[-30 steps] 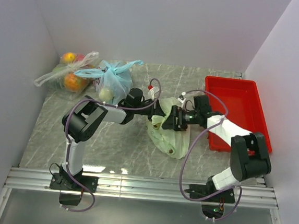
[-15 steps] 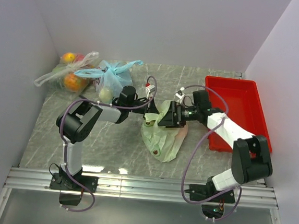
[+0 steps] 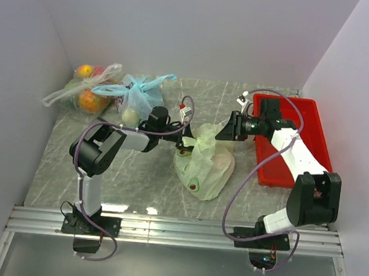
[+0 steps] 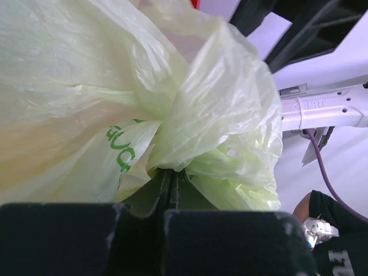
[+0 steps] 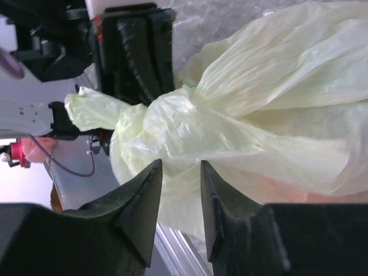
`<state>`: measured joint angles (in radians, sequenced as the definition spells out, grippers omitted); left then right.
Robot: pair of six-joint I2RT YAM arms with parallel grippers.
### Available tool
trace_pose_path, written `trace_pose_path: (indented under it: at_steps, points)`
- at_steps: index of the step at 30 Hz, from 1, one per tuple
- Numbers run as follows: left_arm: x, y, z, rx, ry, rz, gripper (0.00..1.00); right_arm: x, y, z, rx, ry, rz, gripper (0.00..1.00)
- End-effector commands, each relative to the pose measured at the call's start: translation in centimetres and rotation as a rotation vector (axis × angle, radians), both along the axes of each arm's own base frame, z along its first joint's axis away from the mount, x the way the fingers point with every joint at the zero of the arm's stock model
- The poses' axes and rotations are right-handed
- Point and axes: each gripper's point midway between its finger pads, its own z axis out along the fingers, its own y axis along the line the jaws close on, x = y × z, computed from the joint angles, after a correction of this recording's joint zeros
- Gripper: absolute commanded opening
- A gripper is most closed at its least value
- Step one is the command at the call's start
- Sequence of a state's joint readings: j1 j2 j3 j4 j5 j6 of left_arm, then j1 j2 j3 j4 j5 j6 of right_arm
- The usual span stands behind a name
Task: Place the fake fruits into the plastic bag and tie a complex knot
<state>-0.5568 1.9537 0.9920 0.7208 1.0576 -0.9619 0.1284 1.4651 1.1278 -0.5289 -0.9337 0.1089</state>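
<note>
The pale green plastic bag (image 3: 208, 166) lies mid-table, its top twisted into a knot (image 5: 172, 115). My left gripper (image 3: 183, 136) is shut on a bunched strand of the bag (image 4: 190, 98), its jaws pressed together (image 4: 171, 172). To the bag's right, my right gripper (image 3: 222, 131) points at the knot. Its jaws (image 5: 181, 164) stand apart, and bag plastic shows in the gap at their tips. The fake fruits are inside the bag; green avocado halves with brown pits and a faint orange-pink tint (image 5: 276, 190) show through the plastic.
A red tray (image 3: 301, 132) lies at the right, under my right arm. A light blue bag (image 3: 139, 102) and a clear bag of wrapped fruits (image 3: 85, 94) sit at the back left. White walls close in on three sides.
My right gripper has drawn back to the right and toward the rear, and its jaws have narrowed. The bag's top has stretched out between the two grippers. My left gripper stays shut.
</note>
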Motion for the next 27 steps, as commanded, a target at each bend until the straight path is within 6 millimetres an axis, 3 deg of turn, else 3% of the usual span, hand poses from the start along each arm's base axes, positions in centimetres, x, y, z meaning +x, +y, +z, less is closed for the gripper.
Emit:
trace_pose_path:
  at_steps: [1,9,15,17,21,25,27]
  points:
    - [-0.3,0.0,1.8,-0.024,-0.080,-0.023,0.00,2.4,0.4,1.0,0.021,-0.036,-0.034,0.39]
    - [0.1,-0.1,1.4,-0.003,-0.088,-0.007,0.00,0.0,-0.3,5.8,0.130,-0.167,0.094,0.34]
    - [0.4,0.0,1.2,0.022,-0.097,-0.001,0.00,2.8,-1.2,8.3,0.165,-0.226,0.064,0.40]
    - [0.3,0.0,1.3,0.025,-0.106,-0.001,0.00,4.8,-1.5,7.3,0.108,-0.232,0.005,0.46]
    - [0.3,0.1,1.4,0.029,-0.114,0.000,0.00,6.3,-0.7,3.3,-0.061,-0.238,0.036,0.53]
    - [0.3,0.0,1.6,0.023,-0.120,-0.003,0.00,4.7,0.2,-1.1,-0.156,-0.139,0.119,0.55]
    - [0.4,0.0,1.6,0.024,-0.118,-0.001,0.00,3.3,0.0,-2.7,-0.182,-0.103,0.157,0.61]
